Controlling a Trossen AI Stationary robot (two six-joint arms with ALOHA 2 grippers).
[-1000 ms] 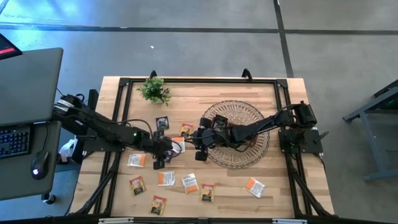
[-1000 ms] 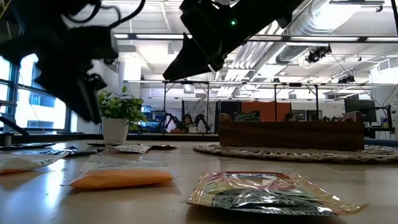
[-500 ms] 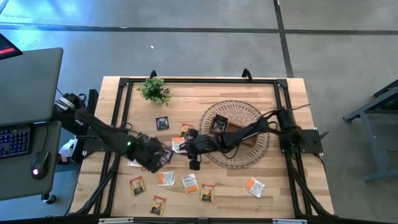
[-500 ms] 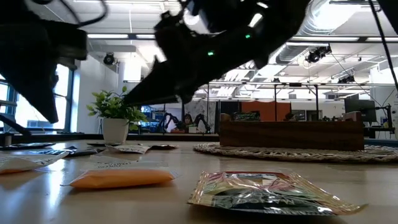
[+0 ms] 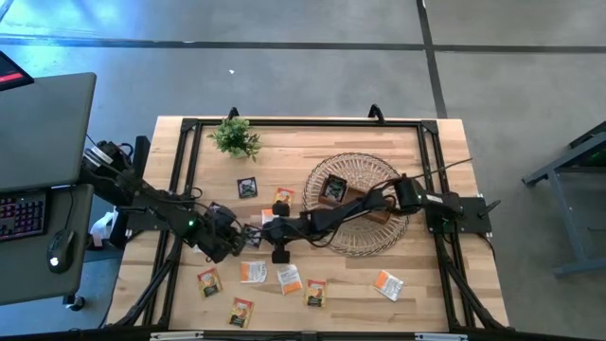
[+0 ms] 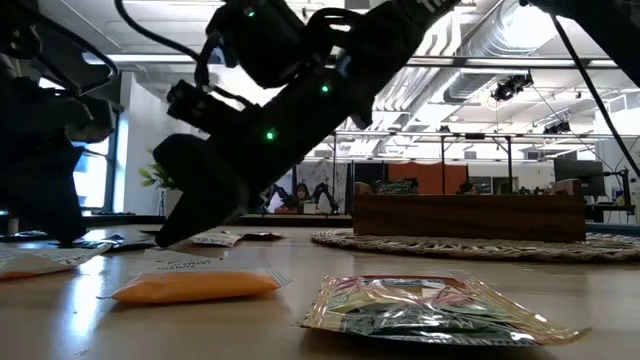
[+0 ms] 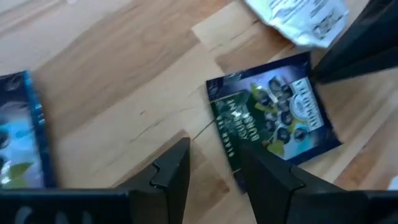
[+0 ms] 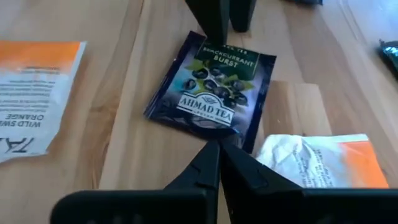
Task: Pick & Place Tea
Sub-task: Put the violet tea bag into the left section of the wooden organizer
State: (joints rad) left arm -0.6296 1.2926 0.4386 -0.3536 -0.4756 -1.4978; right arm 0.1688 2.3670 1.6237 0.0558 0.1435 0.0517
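A dark tea packet (image 8: 210, 92) lay flat on the wooden table (image 5: 312, 142), between both grippers. The right gripper (image 8: 217, 163) (fingers pressed together) sat at the packet's 3 o'clock in the overhead view; the left gripper (image 7: 214, 168), fingers spread, at its 9 o'clock.

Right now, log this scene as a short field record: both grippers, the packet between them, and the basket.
left gripper: fingers open, low over the table, one finger at the dark packet's edge
right gripper: fingers shut, pinching the same packet from the opposite side
dark packet: blackcurrant tea, flat on the wood, edge pinched in the right gripper
wicker basket: right arm reaches across it; one black packet inside
white-and-orange packet: lying beside the dark packet
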